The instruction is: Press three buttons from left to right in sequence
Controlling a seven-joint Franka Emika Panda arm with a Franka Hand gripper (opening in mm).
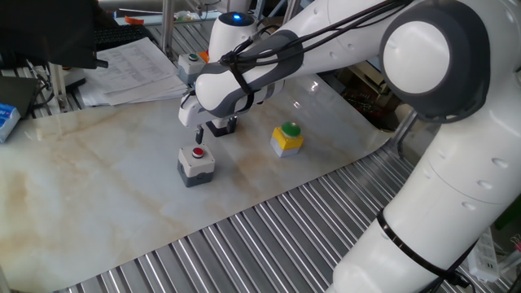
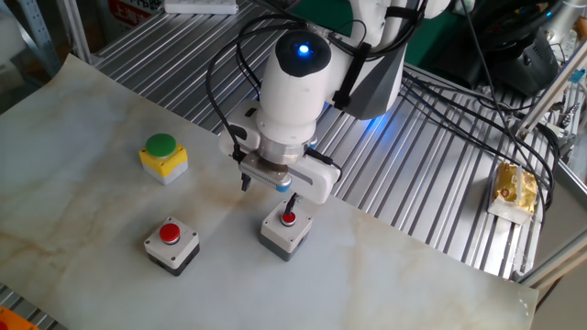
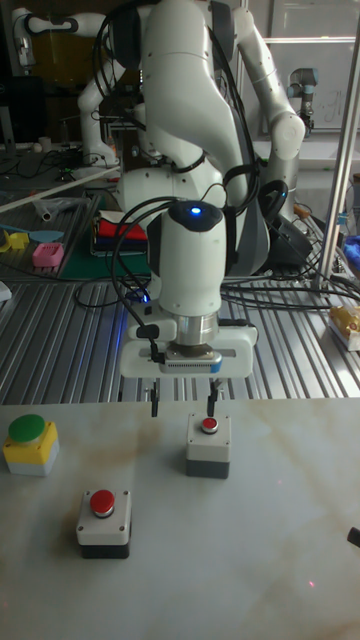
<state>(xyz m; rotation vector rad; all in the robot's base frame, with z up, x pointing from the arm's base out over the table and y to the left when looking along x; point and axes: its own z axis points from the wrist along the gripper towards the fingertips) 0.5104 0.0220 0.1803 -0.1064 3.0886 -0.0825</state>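
**Robot arm hovering at a red push-button**

A white Franka arm's two-finger gripper (image 3: 182, 401) is hanging over a marble-patterned tabletop (image 2: 83, 137), its fingers spread wide apart. One fingertip (image 3: 210, 405) is sitting just above the small red button of a light-grey box with a dark base (image 3: 208, 447); whether it is touching is unclear. A second light-grey, red-button box (image 3: 104, 521) is standing nearer the tall camera, apart from the first. A yellow box with a green dome button (image 3: 30, 444) is resting well to the side.
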